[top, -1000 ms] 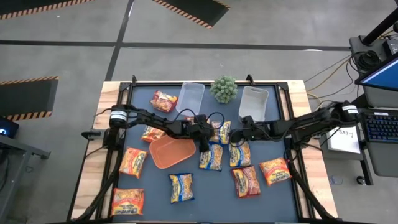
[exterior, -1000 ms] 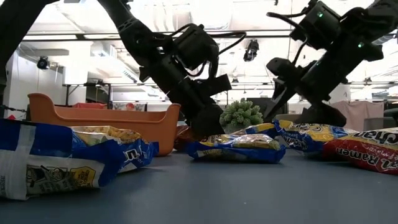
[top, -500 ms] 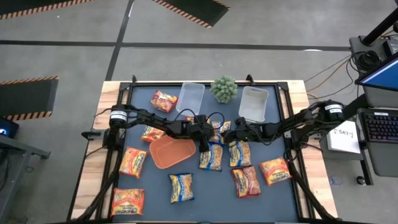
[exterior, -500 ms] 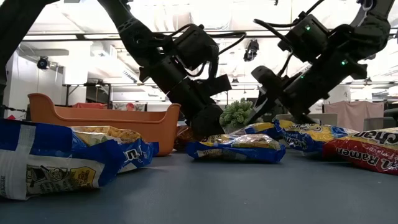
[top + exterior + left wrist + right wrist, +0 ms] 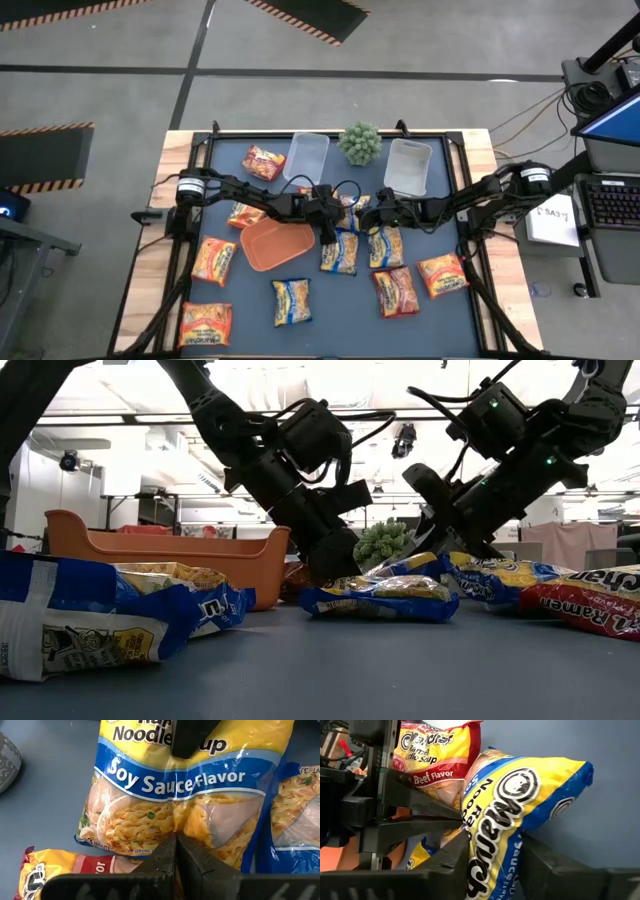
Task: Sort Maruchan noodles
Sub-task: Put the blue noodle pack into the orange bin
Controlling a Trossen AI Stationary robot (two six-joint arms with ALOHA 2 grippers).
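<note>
A yellow-and-blue Maruchan soy sauce packet [image 5: 353, 208] lies at the table's middle, between my two grippers. My left gripper [image 5: 176, 840] comes from the table's left and is shut at one end of it. From the right, my right gripper [image 5: 495, 855] has a finger on each side of the packet [image 5: 515, 795]. Other yellow-and-blue packets [image 5: 340, 251] [image 5: 386, 246] [image 5: 292, 300] and red-orange ones [image 5: 213, 260] [image 5: 396, 291] [image 5: 263, 160] lie flat around them. A beef packet [image 5: 432, 750] lies just past the held one. My left gripper pinches the packet's end edge [image 5: 172, 831] between its shut fingertips, slanting down from the table's left. The plastic creases upward from that spot. My right gripper pinches the same packet across its width near the opposite end [image 5: 485, 845], slanting down from the table's right. The packet lies face up and bulges between the fingers [image 5: 540, 862].
An orange tray [image 5: 262, 256] sits just left of the grippers. Two clear tubs [image 5: 308, 155] [image 5: 408, 165] and a green plant [image 5: 360, 143] stand along the far edge. More red-orange packets lie at the near left [image 5: 205, 323] and right [image 5: 441, 274].
My right gripper has moved toward the table's left and down, to the soy sauce packet, tipping further downward. Its fingers have closed in from wide open onto the packet's sides. The packet's end there has risen a little.
</note>
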